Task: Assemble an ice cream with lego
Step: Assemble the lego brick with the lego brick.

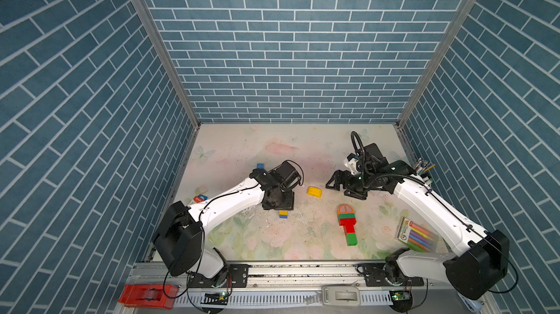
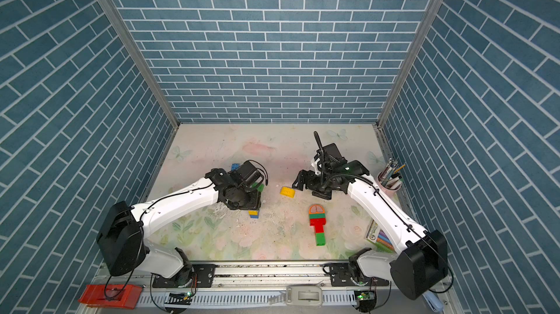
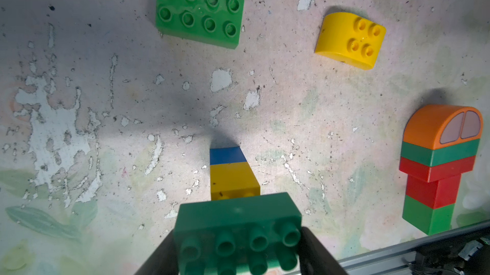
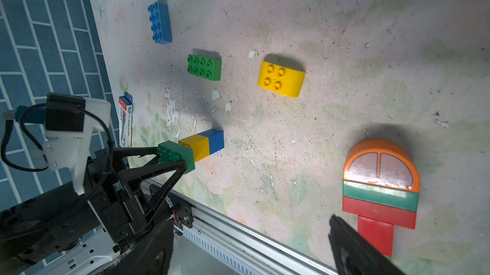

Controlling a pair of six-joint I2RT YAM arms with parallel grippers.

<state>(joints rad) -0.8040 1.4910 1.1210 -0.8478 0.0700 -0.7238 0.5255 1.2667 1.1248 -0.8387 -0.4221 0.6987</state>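
Left gripper (image 4: 171,157) pinches a dark green studded plastic brick (image 3: 238,215), seemingly joined to a yellow-and-blue brick stack (image 4: 202,143); right gripper (image 1: 341,186) gapes wide, empty.

No text is legible. The marker pack (image 1: 416,235) carries a yellow-and-green label with print too small to resolve. The small red-and-blue box (image 4: 125,119) by the wall bears lines of characters, unreadable. The orange round-topped piece (image 4: 381,166) shows a printed two-panel graphic without characters.

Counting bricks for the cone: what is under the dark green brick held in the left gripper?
Joined to the underside of the dark green brick is a yellow brick, then a blue brick. The studs joining them are covered.
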